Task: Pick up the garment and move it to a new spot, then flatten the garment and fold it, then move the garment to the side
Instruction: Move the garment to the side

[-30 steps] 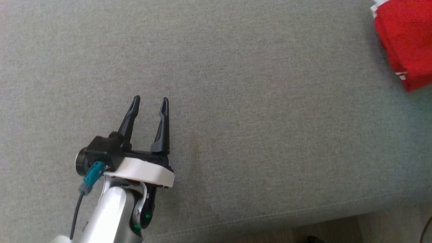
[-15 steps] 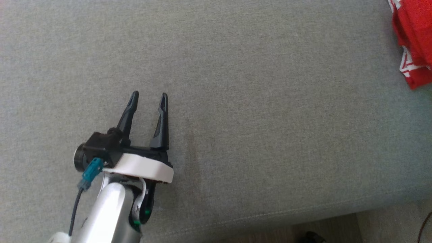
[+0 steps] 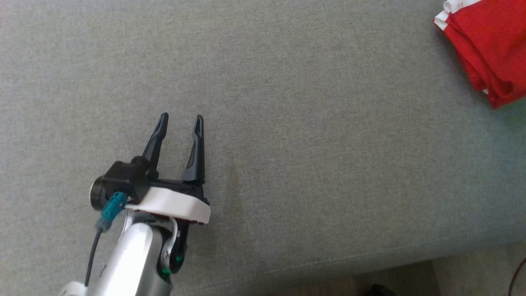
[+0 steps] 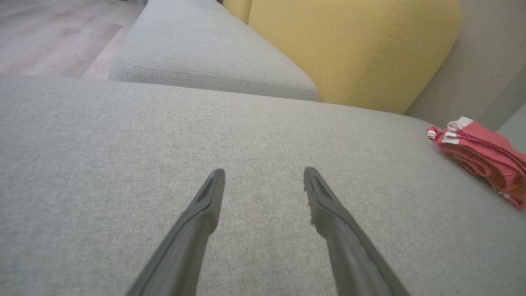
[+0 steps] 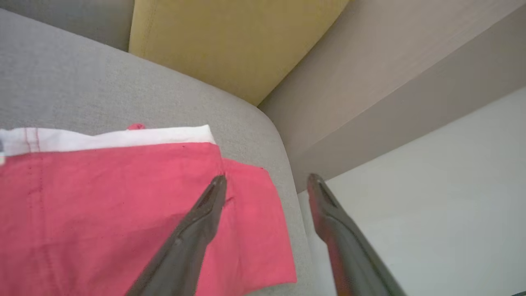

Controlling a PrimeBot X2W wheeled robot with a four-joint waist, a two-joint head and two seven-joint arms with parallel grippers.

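Two hands stand released and empty: the left hand (image 3: 181, 117) hovers near the front edge of the sofa seat (image 3: 312, 156), and the right hand (image 5: 267, 178) hangs above the garment (image 3: 487, 45), which lies folded at the seat's far right corner. The cloth looks soft, light and floppy, so I would pinch all its layers together at one edge.

garment (image 3: 489, 49): red in the head view, pinker in my wrist views, plain, with a white hem band (image 5: 107, 139). sofa seat (image 3: 312, 123): light grey, fine heathered weave. back cushion (image 4: 349, 45): mustard yellow, plain. my left fingers (image 3: 196, 152) and right fingers (image 5: 197, 230): matte dark grey to black. my wrist housing (image 3: 172, 205): white. forearm (image 3: 131, 263): silver. connector (image 3: 111, 207): teal. floor (image 4: 49, 37): pale wood grain. wall (image 5: 370, 61): beige.
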